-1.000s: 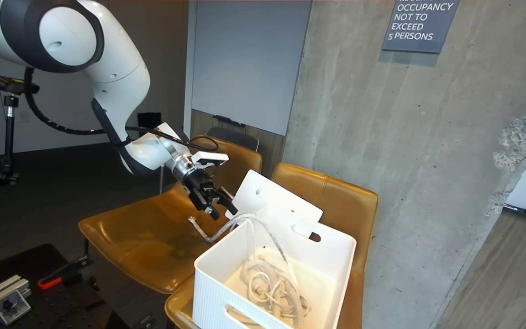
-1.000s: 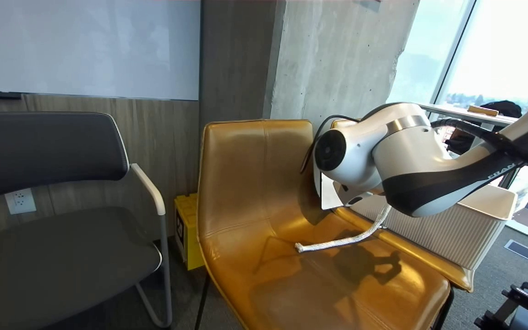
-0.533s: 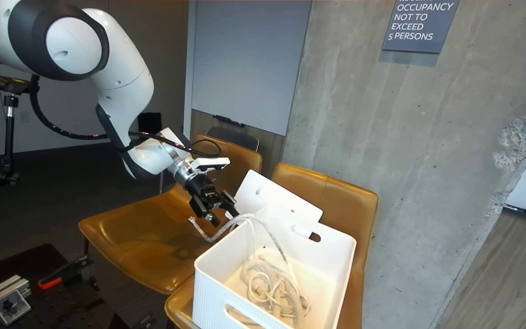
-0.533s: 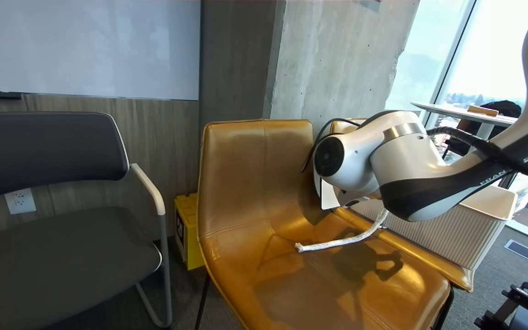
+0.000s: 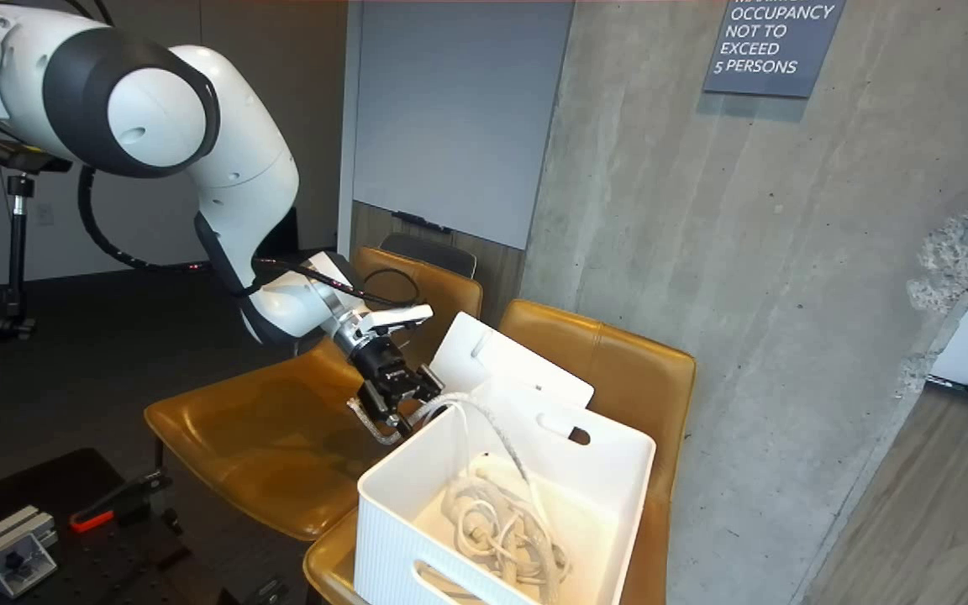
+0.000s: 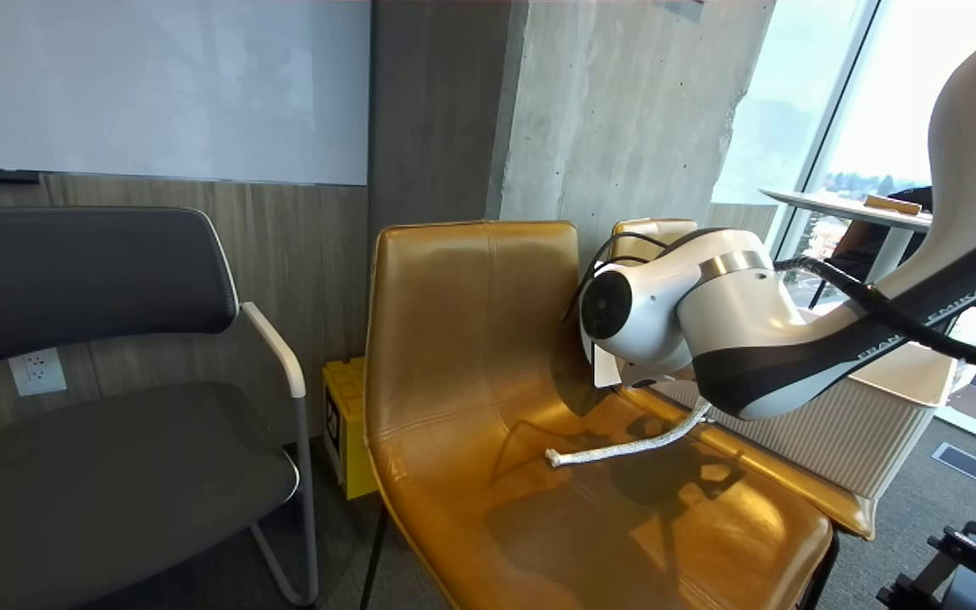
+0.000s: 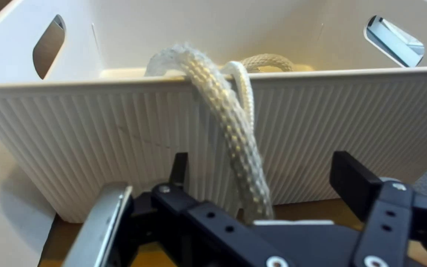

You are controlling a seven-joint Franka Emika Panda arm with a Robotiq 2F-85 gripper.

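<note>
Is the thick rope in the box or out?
Partly out: the rope crosses the rim of the box, one end outside, the rest leading inside.

I see coarse weave, ribbed plastic, leathery shine.
The rope (image 7: 235, 137) looks like rough braided fibre, fuzzy along its edge; the bin (image 7: 98, 141) is plastic, ribbed outside, smooth inside. My gripper (image 7: 261, 167) mixes matt black with bare metal. The tan chair (image 6: 471, 322) gleams like leather; the wall (image 5: 786, 252) is rough, pitted concrete.
</note>
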